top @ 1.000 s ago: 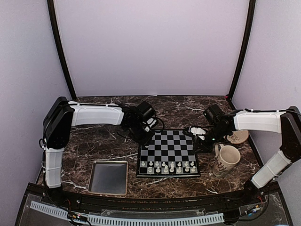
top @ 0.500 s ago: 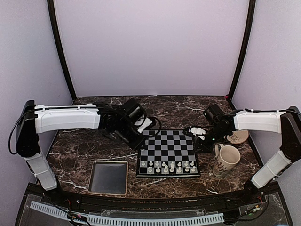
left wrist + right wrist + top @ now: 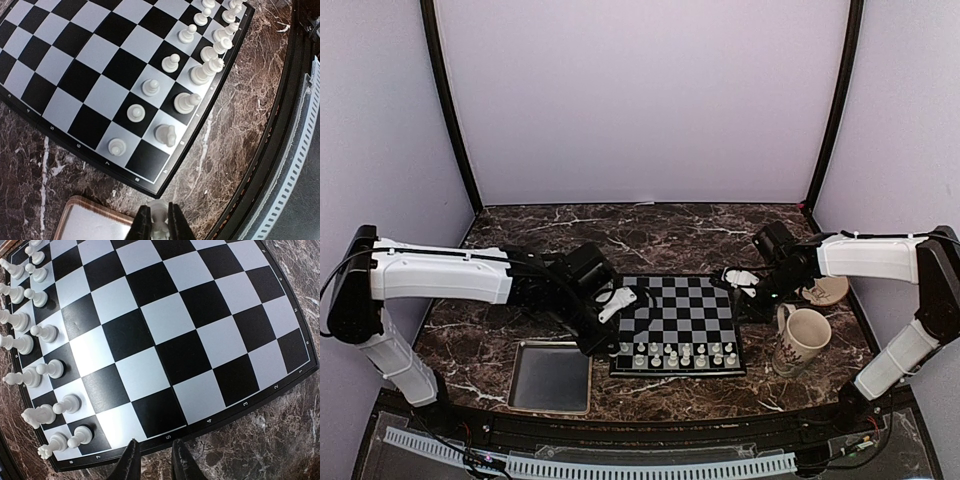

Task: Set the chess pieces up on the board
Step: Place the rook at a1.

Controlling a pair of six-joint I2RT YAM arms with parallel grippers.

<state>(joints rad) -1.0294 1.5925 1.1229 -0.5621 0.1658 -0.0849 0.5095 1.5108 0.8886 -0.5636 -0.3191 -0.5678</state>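
Here, a dark brown marble table (image 3: 670, 235) veined with white carries one flat square board (image 3: 685, 305) of black and pale-grey squares. There are also one tan-rimmed metal tray (image 3: 550, 380), one cream mug (image 3: 803, 338) and one small saucer (image 3: 825, 292).

The left arm has swung from the board's far-left corner to its near-left corner, beside the tray, while the right arm has not moved. The left gripper (image 3: 625, 296) is pinched on one whitish piece (image 3: 159, 210). The right gripper (image 3: 154, 447) shows a narrow, empty gap at the board's right edge.

Roughly fifteen glossy chess pieces (image 3: 672, 358) stand in two rows along the near edge.
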